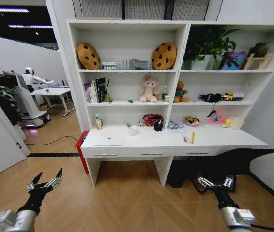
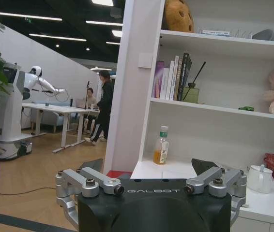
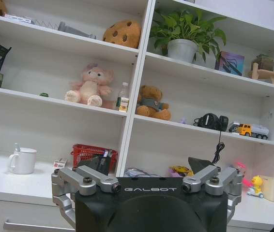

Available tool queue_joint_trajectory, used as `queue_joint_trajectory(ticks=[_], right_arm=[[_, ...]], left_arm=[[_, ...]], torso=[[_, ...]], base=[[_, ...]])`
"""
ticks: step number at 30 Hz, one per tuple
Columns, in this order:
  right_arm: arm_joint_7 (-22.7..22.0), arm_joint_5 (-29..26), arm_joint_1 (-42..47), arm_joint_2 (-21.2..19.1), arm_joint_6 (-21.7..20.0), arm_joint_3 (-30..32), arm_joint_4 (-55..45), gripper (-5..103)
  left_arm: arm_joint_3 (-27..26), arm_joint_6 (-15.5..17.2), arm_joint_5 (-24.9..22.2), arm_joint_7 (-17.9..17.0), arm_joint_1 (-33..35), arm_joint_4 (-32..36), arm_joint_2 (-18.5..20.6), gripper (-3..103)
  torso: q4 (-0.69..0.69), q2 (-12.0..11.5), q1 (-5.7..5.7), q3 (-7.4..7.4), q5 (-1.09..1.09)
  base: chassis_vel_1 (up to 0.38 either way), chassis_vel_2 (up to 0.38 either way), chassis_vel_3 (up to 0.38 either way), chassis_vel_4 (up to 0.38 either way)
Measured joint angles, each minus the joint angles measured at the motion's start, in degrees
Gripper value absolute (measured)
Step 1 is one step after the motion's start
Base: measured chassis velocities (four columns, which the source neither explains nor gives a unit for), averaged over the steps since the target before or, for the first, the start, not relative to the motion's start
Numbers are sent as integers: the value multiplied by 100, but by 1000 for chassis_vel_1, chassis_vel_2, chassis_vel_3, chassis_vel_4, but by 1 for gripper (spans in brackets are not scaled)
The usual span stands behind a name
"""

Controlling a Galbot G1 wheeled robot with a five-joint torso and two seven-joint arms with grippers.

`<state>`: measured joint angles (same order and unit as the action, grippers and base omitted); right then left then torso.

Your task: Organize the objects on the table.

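- Left pincer (image 1: pixel 45 182) hangs at 7 o'clock, higher than the bench top, fingers spread, holding nothing.
- Right pincer (image 1: pixel 215 182) at 5 o'clock, fingers also apart, empty.
- Silver laptop (image 1: pixel 108 139) lies shut on the white bench (image 1: pixel 224 139), at its 9 o'clock end.
- Green-capped bottle (image 1: pixel 98 122) stands just behind it.

A: Could any writing be read?
B: "GALBOT" stood in pale letters on the black housing of the left hand (image 2: pixel 151 186), and likewise on the right hand (image 3: pixel 145 185).
A: Anything else?
B: Nothing else was legible.
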<state>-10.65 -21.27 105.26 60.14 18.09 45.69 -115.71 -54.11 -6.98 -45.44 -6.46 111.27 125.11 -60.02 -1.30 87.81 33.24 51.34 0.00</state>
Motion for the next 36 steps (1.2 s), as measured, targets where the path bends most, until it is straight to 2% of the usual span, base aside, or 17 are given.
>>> queue_joint_trajectory(ticks=[36], right_arm=[[0, 0, 0, 0, 0, 0, 0, 100]], left_arm=[[0, 0, 0, 0, 0, 0, 0, 100]], torso=[[0, 0, 0, 0, 0]], base=[[0, 0, 0, 0]])
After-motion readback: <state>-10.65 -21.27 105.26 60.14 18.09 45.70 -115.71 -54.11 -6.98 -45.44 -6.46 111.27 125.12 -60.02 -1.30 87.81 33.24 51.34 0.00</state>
